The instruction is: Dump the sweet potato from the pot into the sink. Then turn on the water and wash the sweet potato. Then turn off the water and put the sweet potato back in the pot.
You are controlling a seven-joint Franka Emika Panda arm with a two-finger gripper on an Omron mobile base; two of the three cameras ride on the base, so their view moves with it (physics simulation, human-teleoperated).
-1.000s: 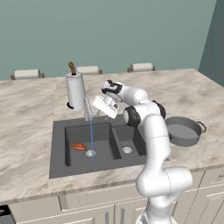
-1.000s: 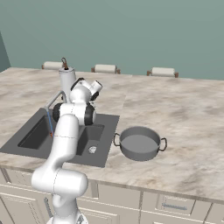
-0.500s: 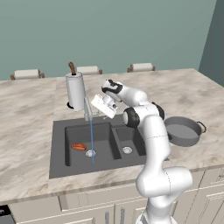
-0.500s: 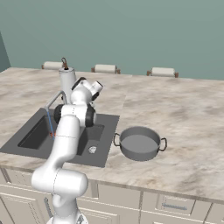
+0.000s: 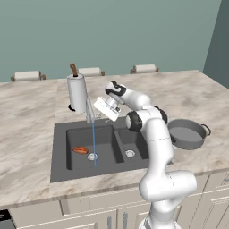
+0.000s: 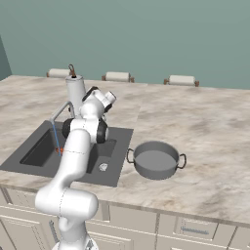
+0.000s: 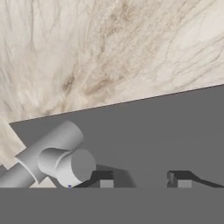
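The water runs onto the left basin of the sink, where the sweet potato lies just beside the stream. The gripper hangs at the faucet with jaws half apart, holding nothing. To shut the water well, I think it should press the handle sideways, slowly, not grasp it.

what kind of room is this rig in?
A rendered kitchen, most likely: a marble-look counter with a dark double-basin sink and running faucet, a paper-towel roll, and a grey pot beside the sink.

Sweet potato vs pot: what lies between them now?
Left base view: from sweet potato, rightward come the water stream, the sink divider, the smaller basin, then the robot's arm before the pot.
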